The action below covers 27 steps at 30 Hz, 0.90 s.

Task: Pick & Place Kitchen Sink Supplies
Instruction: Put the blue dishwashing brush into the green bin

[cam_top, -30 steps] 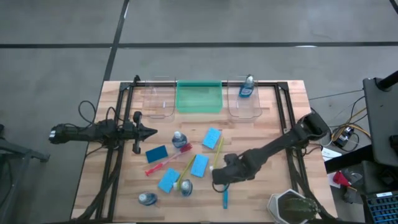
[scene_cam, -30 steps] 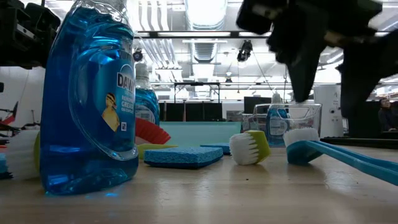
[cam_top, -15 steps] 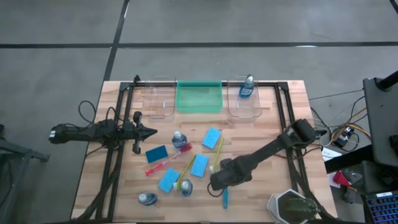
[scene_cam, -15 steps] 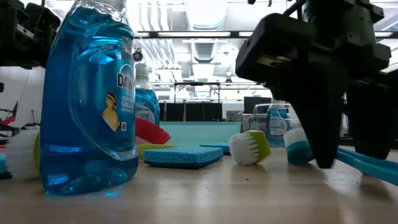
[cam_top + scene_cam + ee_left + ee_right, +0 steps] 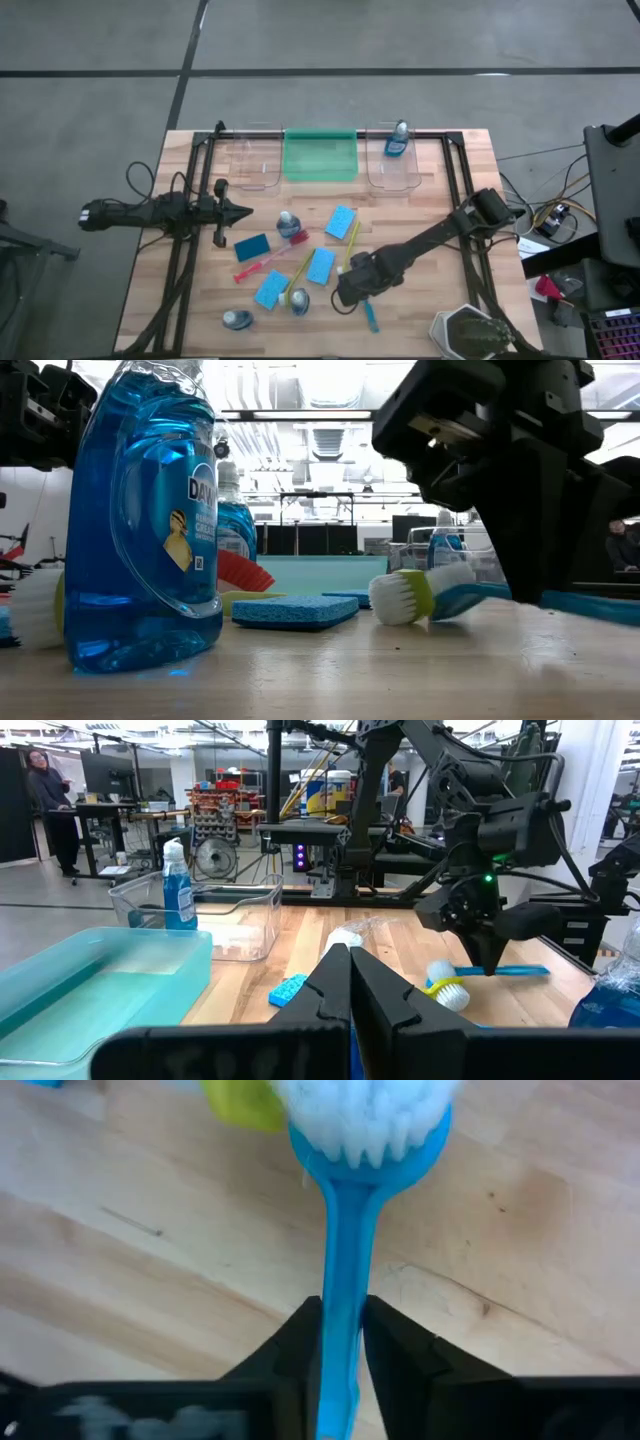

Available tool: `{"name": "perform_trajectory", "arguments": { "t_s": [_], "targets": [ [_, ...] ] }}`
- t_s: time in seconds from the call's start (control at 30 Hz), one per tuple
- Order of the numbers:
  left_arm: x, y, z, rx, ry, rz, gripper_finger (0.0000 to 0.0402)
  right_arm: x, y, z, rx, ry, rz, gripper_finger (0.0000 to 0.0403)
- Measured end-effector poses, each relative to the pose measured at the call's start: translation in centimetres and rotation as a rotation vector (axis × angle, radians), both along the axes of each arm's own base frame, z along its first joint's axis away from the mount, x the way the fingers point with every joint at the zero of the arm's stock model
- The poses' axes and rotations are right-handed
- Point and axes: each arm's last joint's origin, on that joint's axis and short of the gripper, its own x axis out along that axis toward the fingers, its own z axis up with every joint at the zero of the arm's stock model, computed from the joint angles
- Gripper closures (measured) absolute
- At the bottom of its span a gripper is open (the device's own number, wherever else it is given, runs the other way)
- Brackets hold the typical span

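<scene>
Right gripper [image 5: 340,1355] clamped on the blue dish brush [image 5: 352,1230], low over the near part of the table [image 5: 420,200].

From my station I see its handle pinched between both fingers and running out ahead of them; the white-bristled head is next to the yellow brush [image 5: 400,597] head. The bottle [image 5: 140,510] and sponge [image 5: 295,610] sit further left in the low view. Left gripper [image 5: 240,212] waits at the table's left side, fingers pressed together, holding nothing.

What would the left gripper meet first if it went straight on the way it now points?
Probably the clear bottle of blue liquid standing just ahead of the shut left gripper, beside the red dish brush; whether the line hits it squarely or passes just beside it is unclear.
</scene>
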Motion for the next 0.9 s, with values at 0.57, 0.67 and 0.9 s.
{"name": "perform_trajectory", "arguments": {
  "t_s": [0.57,0.67,0.9],
  "targets": [
    [0.0,0.0,0.0,0.000,0.001,0.000,0.0399,-0.2,-1.7,2.1,0.021,-0.029,0.049,0.0395],
    [0.0,0.0,0.0,0.000,0.001,0.000,0.0399,-0.9,-1.8,2.0,0.005,0.058,0.023,0.0394],
    [0.0,0.0,0.0,0.000,0.001,0.000,0.0399,-1.6,-1.8,2.1,-0.005,0.108,0.034,0.0343]
  ]
}}
